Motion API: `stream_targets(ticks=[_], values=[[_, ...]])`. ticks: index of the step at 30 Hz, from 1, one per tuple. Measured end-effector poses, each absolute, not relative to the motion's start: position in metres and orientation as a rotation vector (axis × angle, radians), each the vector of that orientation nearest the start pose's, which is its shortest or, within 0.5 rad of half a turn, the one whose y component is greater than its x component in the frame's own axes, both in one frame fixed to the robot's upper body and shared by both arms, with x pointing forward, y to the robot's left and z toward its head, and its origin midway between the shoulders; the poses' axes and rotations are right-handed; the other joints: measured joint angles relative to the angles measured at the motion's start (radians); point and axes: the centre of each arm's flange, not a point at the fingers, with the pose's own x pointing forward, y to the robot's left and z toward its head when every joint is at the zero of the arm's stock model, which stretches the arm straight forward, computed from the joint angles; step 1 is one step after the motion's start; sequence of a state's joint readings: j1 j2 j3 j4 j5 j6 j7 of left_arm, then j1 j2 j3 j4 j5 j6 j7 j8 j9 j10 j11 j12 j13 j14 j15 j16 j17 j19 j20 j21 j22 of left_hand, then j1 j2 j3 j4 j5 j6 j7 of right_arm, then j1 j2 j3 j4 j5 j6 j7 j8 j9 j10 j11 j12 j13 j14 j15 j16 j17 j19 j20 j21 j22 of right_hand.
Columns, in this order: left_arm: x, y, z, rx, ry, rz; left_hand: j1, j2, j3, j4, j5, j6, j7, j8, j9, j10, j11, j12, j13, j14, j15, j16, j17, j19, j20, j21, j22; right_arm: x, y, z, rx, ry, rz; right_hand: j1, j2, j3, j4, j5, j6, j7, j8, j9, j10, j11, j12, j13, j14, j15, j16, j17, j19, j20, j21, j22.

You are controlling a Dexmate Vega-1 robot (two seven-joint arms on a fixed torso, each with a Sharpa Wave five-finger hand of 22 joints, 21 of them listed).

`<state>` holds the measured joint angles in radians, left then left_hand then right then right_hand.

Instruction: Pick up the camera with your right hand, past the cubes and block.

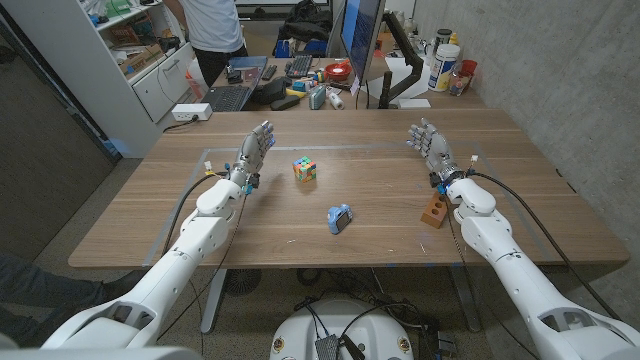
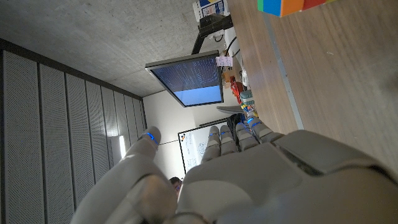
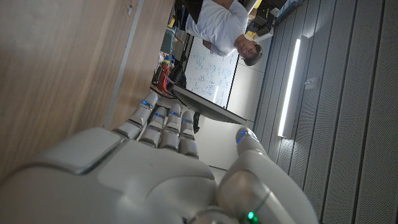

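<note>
Robot hand on the right (image 1: 428, 140) is standing released, fingers spread, at the upper right of the worktop (image 1: 520, 200); the left robot hand (image 1: 256, 147) is waiting likewise at upper left. A small blue camera (image 1: 339, 218) is sitting at centre frame, below a coloured puzzle cube (image 1: 304, 170) and left of an orange wooden block (image 1: 434, 211). Likely light, rigid and smooth, it is best pinched across its body. No lettering is legible on it.

Both arms extend forward over the surface (image 1: 520, 180), well apart. The left hand (image 1: 254, 150) holds nothing, its fingers (image 1: 264, 134) extended and spread. The right hand (image 1: 431, 144) likewise holds nothing, its fingers (image 1: 420, 132) extended upward and apart.
</note>
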<state>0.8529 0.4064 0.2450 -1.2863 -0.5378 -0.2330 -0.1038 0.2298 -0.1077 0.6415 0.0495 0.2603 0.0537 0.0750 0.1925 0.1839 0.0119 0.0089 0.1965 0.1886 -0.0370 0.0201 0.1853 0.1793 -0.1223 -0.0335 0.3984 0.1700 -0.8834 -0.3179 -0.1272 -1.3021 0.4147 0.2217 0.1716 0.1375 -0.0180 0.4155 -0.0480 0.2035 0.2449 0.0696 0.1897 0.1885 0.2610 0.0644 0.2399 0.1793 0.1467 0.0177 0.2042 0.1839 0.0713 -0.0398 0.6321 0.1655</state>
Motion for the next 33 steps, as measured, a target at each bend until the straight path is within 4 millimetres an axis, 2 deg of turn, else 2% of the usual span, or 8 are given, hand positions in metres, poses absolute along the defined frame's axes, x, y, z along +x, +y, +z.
stream_targets(ticks=[4,27,33], values=[[0.656,0.289,-0.024,-0.046,-0.594,-0.208,0.0,0.0,0.0,0.0,0.0,0.0,0.0,0.0,0.0,0.0,0.0,0.0,0.0,0.0,0.0,0.0,0.0,0.0,0.0,0.0,0.0,0.65,-0.289,-0.023,0.002,-0.626,0.215,0.0,0.0,0.003,-0.003,0.0,0.0,0.0,0.0,0.0,0.0,0.0,0.0,0.0,0.0,0.0,0.0,0.0,0.008,0.006,-0.001,0.0],[0.647,0.288,-0.028,-0.033,-0.59,-0.203,0.005,0.005,0.0,0.0,0.0,0.0,0.0,0.0,0.0,0.0,0.0,0.004,0.0,0.0,0.0,0.004,0.0,0.0,0.0,-0.014,0.0,0.642,-0.287,-0.021,-0.025,-0.697,0.231,0.004,-0.004,-0.001,-0.007,0.0,0.015,-0.015,0.008,0.0,0.016,-0.017,0.0,0.005,0.018,-0.018,0.0,0.0,0.031,0.002,-0.011,0.0],[0.647,0.288,-0.031,-0.035,-0.586,-0.202,0.005,0.005,0.0,0.0,0.0,0.0,0.0,0.0,0.0,0.0,0.0,0.004,0.0,0.0,0.0,0.004,0.0,0.0,0.0,-0.018,0.0,0.642,-0.286,-0.023,-0.034,-0.71,0.237,0.009,-0.009,-0.005,-0.011,0.004,0.019,-0.027,0.008,0.0,0.022,-0.022,0.0,0.005,0.031,-0.019,0.0,0.0,0.042,0.004,-0.015,0.0]])
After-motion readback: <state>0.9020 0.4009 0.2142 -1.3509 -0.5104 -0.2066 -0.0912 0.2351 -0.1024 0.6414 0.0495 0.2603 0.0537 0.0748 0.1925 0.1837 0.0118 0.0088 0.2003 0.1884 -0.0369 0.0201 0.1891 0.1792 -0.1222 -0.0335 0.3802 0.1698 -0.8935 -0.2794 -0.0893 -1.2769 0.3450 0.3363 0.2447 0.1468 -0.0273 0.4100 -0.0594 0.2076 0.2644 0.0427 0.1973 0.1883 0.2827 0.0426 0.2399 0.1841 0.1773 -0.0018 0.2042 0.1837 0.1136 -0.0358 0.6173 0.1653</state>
